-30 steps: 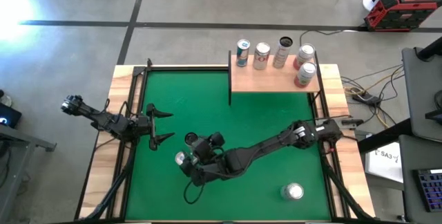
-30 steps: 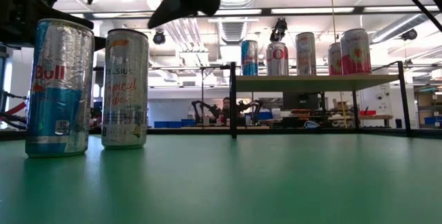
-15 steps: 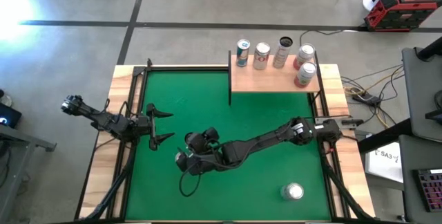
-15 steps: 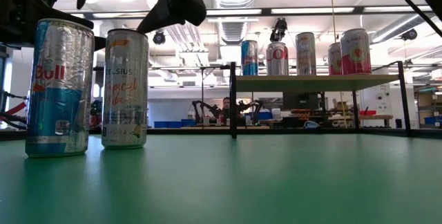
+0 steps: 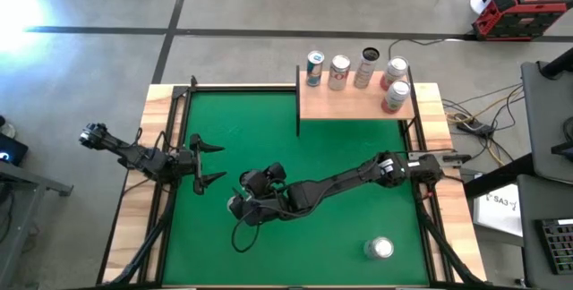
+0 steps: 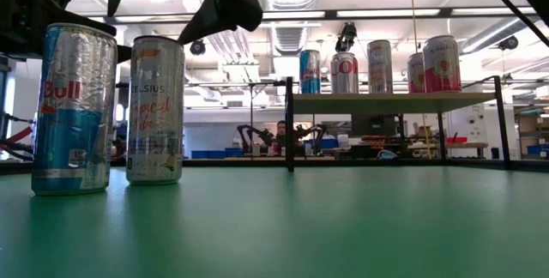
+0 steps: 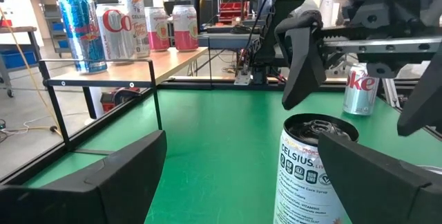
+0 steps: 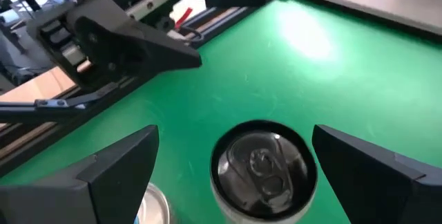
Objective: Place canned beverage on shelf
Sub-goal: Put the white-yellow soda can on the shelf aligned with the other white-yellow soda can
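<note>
Bench (image 5: 260,120) felt, green, fills the lower middle of the high view, with wooden rims along its sides. At its far right corner stands the shelf (image 5: 349,102), a pale board on thin black posts, carrying five cans (image 5: 340,72) in a row along its back edge and right end. Right arm (image 5: 358,178) stretches from the bench's right side across to the middle left, where its gripper (image 5: 240,202) hangs directly above the Celsius can (image 6: 155,110), fingers (image 8: 114,162) spread wide on either side of the can's top and not touching it. That can stands upright on the felt, well apart from the shelf, just beside a Red Bull can (image 6: 74,108) in the low view. Left arm waits at the left rim, its gripper (image 5: 208,163) also open and empty, pointing toward the Celsius can. One more can (image 5: 380,248) stands alone near the front right of the bench; the left wrist view shows a red Coke mark on it.
</note>
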You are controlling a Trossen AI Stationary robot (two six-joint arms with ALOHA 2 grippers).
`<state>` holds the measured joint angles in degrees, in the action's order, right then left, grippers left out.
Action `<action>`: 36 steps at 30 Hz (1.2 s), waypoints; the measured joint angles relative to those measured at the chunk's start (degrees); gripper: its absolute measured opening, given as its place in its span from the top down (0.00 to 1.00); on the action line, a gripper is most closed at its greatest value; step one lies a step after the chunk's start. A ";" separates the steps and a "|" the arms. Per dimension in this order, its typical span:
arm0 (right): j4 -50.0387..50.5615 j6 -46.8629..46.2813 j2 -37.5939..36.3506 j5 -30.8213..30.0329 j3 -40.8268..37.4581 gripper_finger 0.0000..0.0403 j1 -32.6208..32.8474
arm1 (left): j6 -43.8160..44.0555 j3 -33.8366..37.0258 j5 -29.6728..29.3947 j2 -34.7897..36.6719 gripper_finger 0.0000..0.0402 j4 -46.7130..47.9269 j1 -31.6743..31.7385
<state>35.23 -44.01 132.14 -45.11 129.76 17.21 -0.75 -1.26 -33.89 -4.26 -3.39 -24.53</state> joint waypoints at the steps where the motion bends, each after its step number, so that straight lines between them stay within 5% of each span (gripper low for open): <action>1: 0.42 -0.52 0.00 0.59 0.03 0.07 -0.06 | 0.00 0.00 0.02 0.00 0.10 -0.01 0.00; 36: 6.26 -3.55 0.20 6.38 -0.19 0.07 -0.70 | 0.00 0.00 0.02 -0.01 0.10 0.01 0.00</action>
<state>41.48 -47.56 132.33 -38.73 129.57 16.51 -0.75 -1.26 -33.87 -4.26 -3.39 -24.53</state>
